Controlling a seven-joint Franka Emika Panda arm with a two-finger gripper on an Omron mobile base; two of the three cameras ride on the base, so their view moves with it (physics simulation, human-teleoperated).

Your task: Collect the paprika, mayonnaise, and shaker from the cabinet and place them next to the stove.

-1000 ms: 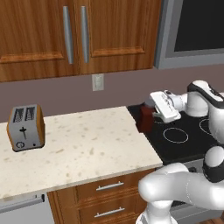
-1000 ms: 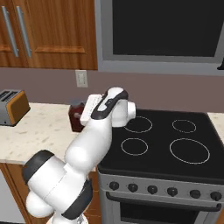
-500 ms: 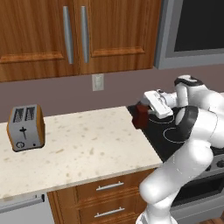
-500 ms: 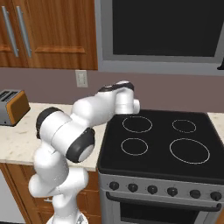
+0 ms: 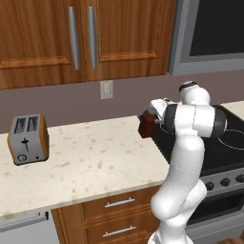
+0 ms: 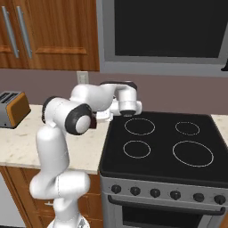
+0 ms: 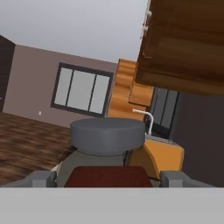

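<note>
gripper [image 7: 108, 178] is spread wide with the paprika [image 7: 107, 176] sitting between its fingertips; that dark red bottle is held tilted above the counter [image 5: 90, 164] right at the stove [image 6: 169, 147]'s left edge; toaster [image 5: 27, 138] way off left; cabinet [image 5: 81, 40] doors closed overhead

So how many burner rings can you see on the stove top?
4 on the stove: back-left ring, back-right ring, front-left ring and the largest, front-right ring. None looks hidden in the right base view.
</note>
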